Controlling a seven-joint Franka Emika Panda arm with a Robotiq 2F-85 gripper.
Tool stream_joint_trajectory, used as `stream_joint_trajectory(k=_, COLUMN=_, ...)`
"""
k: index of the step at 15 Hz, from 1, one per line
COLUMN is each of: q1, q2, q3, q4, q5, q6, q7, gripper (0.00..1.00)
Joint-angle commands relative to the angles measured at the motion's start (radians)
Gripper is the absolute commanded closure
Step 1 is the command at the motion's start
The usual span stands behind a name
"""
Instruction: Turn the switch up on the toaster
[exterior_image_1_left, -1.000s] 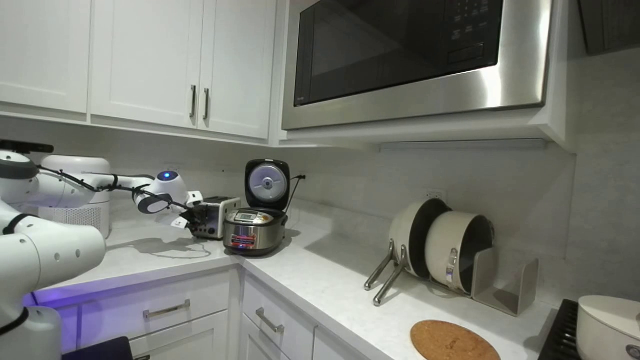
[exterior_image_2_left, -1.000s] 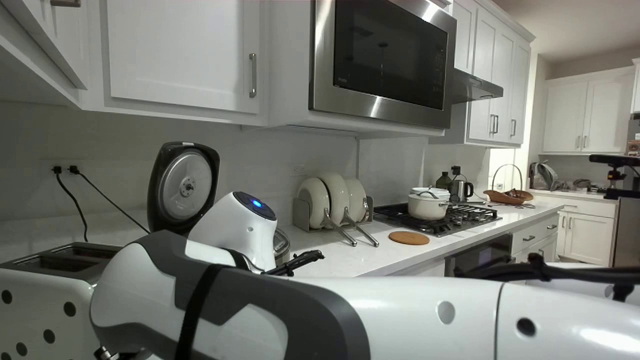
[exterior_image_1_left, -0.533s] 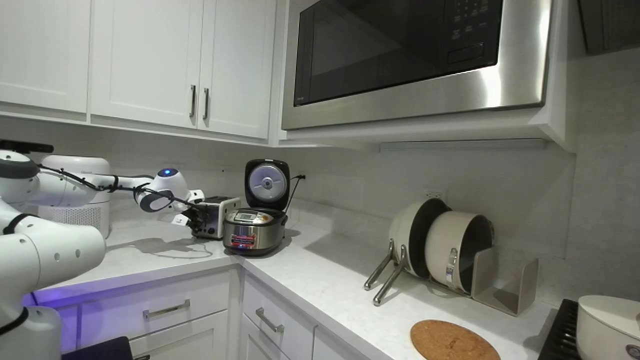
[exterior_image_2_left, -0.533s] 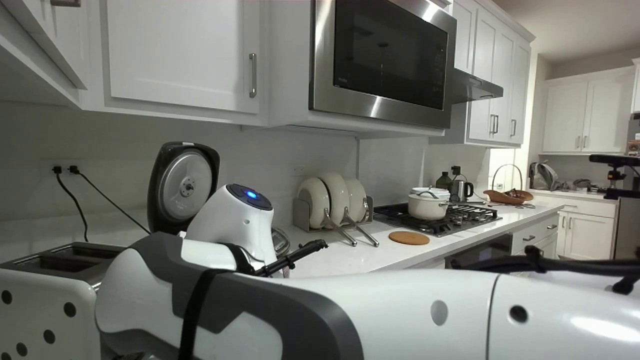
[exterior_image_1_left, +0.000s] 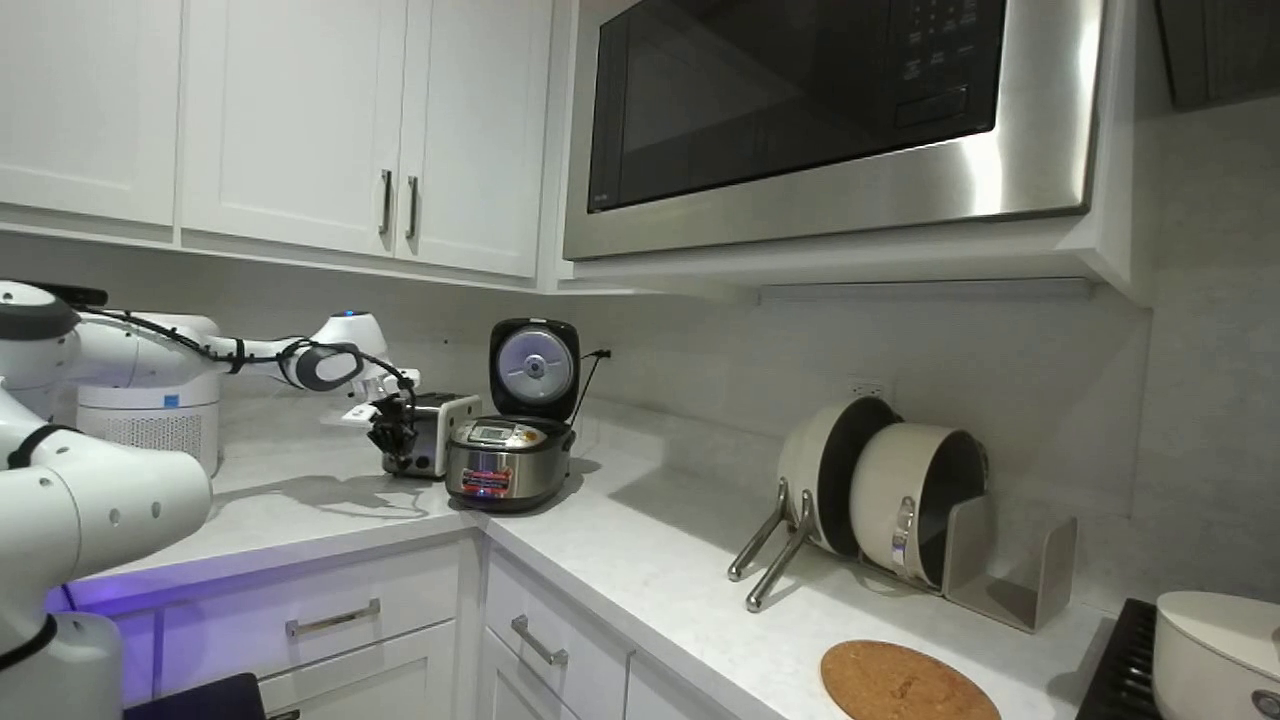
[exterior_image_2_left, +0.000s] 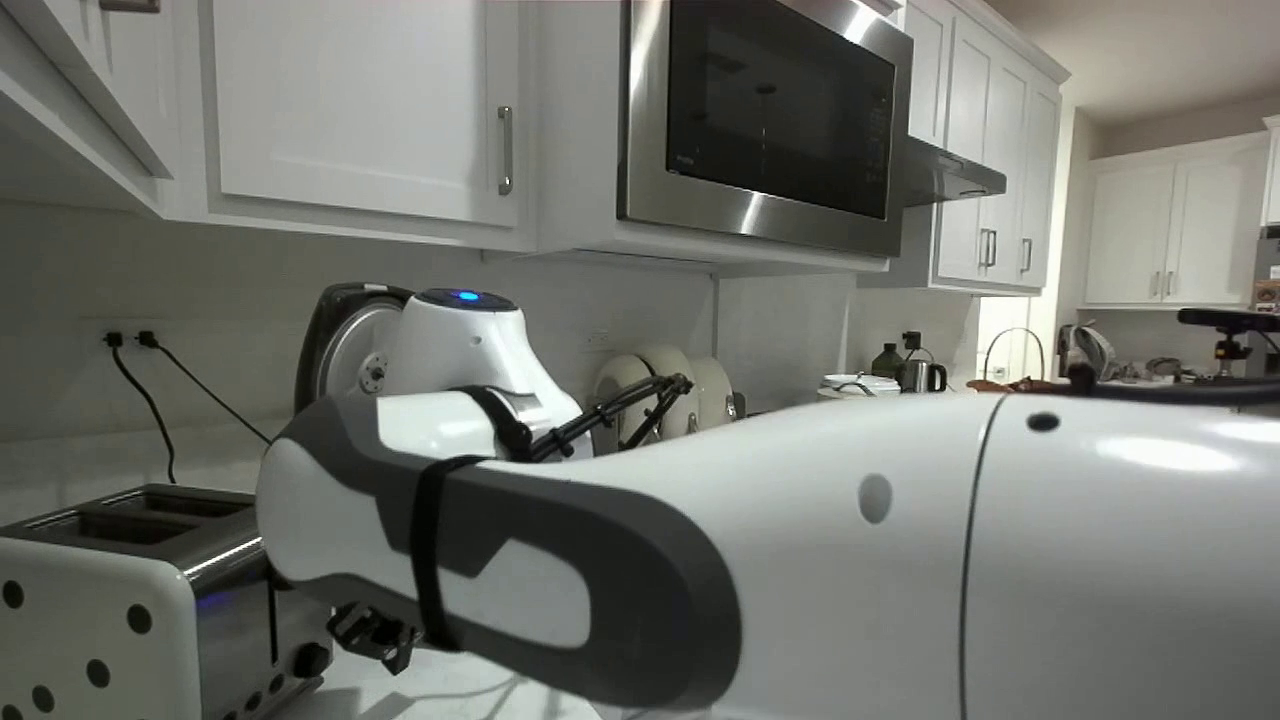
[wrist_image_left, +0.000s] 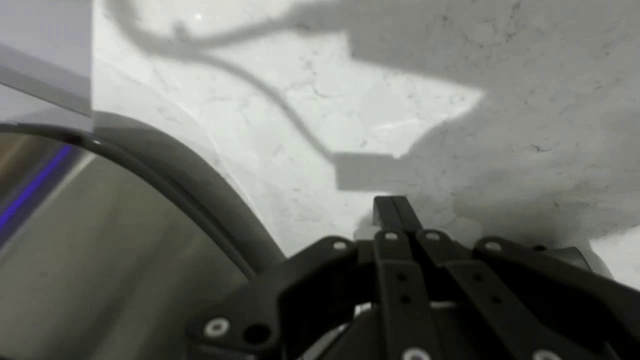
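The toaster stands on the counter beside the rice cooker. In an exterior view its white, dark-dotted end panel and silver front show. A vertical slot and a black knob are on that front. A raised switch lever cannot be made out; the arm covers part of the front. My gripper points down just in front of the toaster; it also shows under the arm. In the wrist view my fingertips are pressed together with nothing between them. Contact with the toaster cannot be told.
The steel rice cooker, lid up, stands close beside the toaster; its curved body fills the lower left of the wrist view. A tall white appliance stands behind the arm. Upper cabinets hang above the counter.
The arm's forearm and wrist have risen and tilted, so my gripper now points more steeply down. More of the toaster's silver front, with slot and knob, has come into view.
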Motion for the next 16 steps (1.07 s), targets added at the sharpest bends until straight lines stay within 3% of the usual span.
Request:
stream_joint_trajectory(k=1, q1=0.006, q2=0.124, q3=-0.036, q4=0.011, q5=-0.156, q6=-0.131, q7=0.086, gripper=1.00)
stream_joint_trajectory(k=11, q1=0.028, q2=0.380, q3=-0.117, q4=0.021, q5=-0.454, q6=-0.298, q7=0.258, gripper=1.00)
stream_joint_trajectory(k=16, q1=0.056, q2=0.598, q3=-0.146, q4=0.015, q5=-0.642, q6=-0.313, q7=0.161, gripper=1.00)
